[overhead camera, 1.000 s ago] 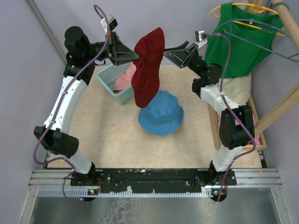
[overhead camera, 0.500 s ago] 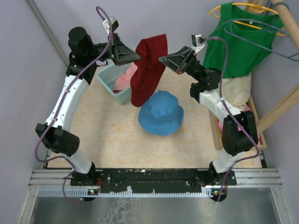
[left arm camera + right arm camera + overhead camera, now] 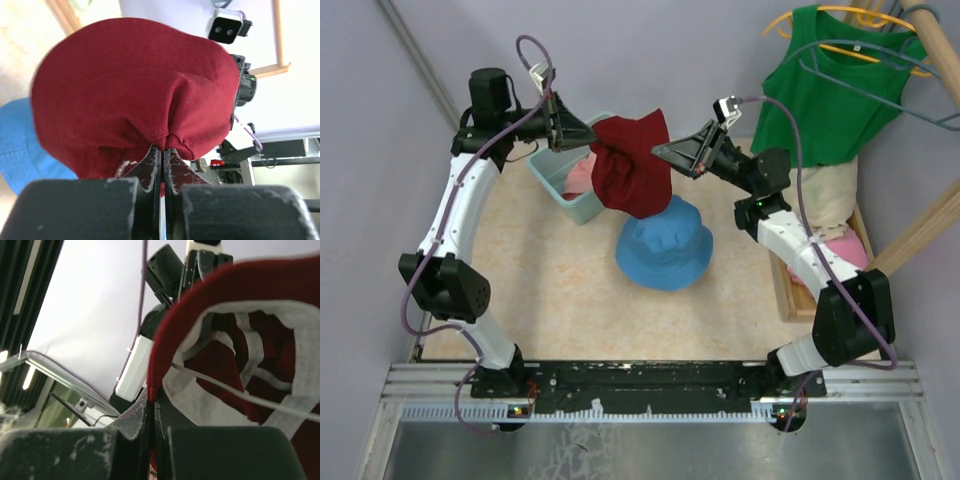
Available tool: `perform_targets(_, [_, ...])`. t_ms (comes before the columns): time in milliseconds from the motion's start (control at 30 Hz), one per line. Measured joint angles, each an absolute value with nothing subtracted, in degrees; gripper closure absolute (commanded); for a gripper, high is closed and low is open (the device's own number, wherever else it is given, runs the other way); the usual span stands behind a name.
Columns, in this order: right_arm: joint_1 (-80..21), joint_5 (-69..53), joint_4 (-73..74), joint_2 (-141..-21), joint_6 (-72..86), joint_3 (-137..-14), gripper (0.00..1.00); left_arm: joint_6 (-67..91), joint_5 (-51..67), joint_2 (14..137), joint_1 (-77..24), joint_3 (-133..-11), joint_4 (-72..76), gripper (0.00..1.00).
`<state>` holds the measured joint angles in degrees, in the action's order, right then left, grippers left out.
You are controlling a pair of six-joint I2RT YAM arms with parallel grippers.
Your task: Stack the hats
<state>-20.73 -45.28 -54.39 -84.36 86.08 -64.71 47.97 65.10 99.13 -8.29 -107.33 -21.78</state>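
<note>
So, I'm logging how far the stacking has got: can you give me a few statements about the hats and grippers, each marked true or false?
1. The left gripper and right gripper both grip the red hat. True.
2. The red hat lies flat on the blue hat. False: it is held up between the grippers.
3. The blue hat is in the basket. False: it sits on the table.
4. A pink hat is in the basket. True.

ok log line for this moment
left gripper: shut on dark red hat | right gripper: shut on same | blue hat: on table
</note>
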Motion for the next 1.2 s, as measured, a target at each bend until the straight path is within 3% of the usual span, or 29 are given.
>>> perform_targets(267, [-21.69,-45.21,-35.35,-82.13,85.49,-62.22,1.00,38.04,61.63,100.31,-8.49,-107.66,-31.62,1.00])
perform_targets(700, [-26.20,-40.95,-20.27,-79.13,82.72,-61.36,1.00,37.04,61.49,98.63,-8.47,-105.43,-33.91,0.99])
perform_targets(933, [-25.78,-36.29,-14.66,-67.64,80.71,-53.87,1.00,37.32,63.51,96.14,-8.82,-103.44,-35.07,0.82])
perform_targets(1200, [-24.58,-33.43,-9.19,-62.17,80.18,-48.31,1.00,37.52,63.64,96.20,-8.91,-103.24,-34.98,0.80])
